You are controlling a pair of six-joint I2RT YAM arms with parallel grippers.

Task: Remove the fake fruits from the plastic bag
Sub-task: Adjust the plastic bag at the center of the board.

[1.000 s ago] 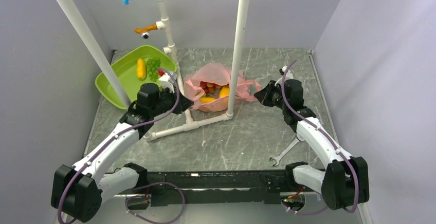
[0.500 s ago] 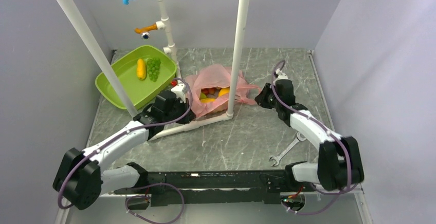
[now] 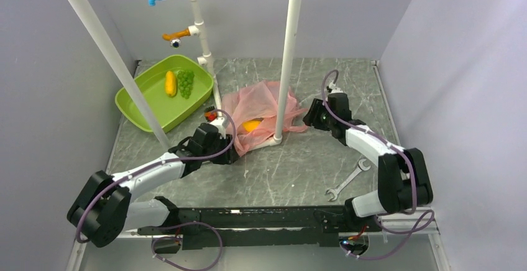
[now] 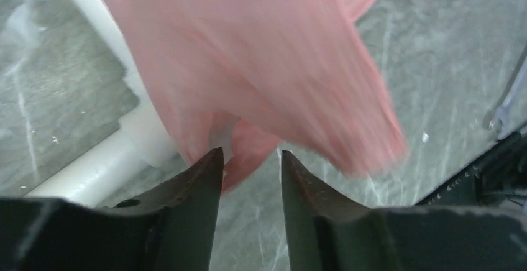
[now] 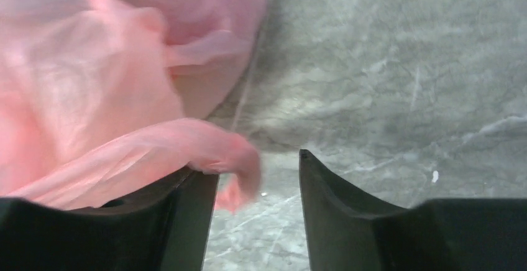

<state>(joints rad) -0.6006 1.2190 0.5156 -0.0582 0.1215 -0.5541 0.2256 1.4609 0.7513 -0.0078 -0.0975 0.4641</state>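
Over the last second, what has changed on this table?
The left gripper swung down along the plastic bag's left side, to its near-left corner, jaws open around a fold. The right gripper came down by the bag's right handle, also open. The bag's mouth has collapsed: the red fruits are covered, and only the mango shows through. The tray, its contents and the wrench stayed put.

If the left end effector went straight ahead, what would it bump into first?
Probably the plastic bag: its pink fold sits right ahead of the left end effector, between the open jaws. Depth is hard to judge.
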